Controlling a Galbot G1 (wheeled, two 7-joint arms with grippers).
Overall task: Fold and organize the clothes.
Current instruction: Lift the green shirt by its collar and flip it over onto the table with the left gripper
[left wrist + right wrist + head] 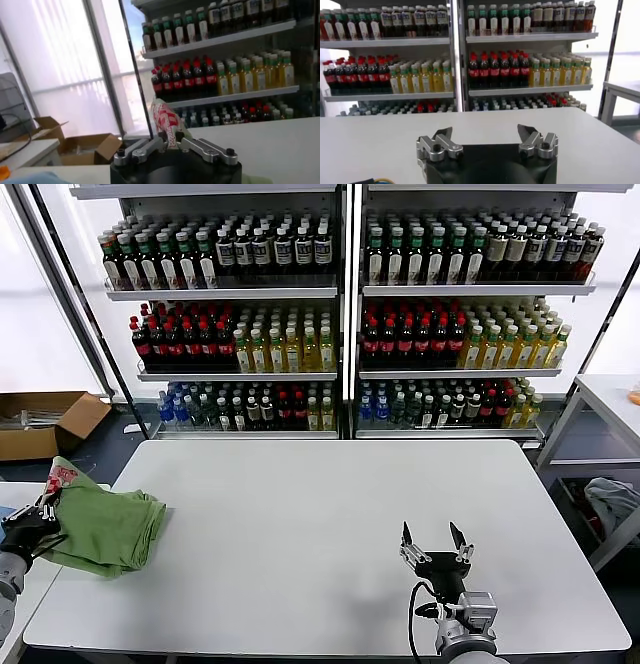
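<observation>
A light green shirt (108,527) lies bunched at the left edge of the white table (330,514), with part of its red-and-white print (62,475) turned up at the far corner. My left gripper (42,511) is at the shirt's left side, shut on a fold of it. In the left wrist view the printed cloth (166,120) rises from between the shut fingertips of the left gripper (170,137). My right gripper (434,540) hovers open over the table's front right part, with nothing between its fingers (446,134).
Shelves of bottles (340,314) stand behind the table. A cardboard box (45,422) lies on the floor at the far left. A second table (612,399) with a grey bundle of cloth (612,501) under it stands at the right.
</observation>
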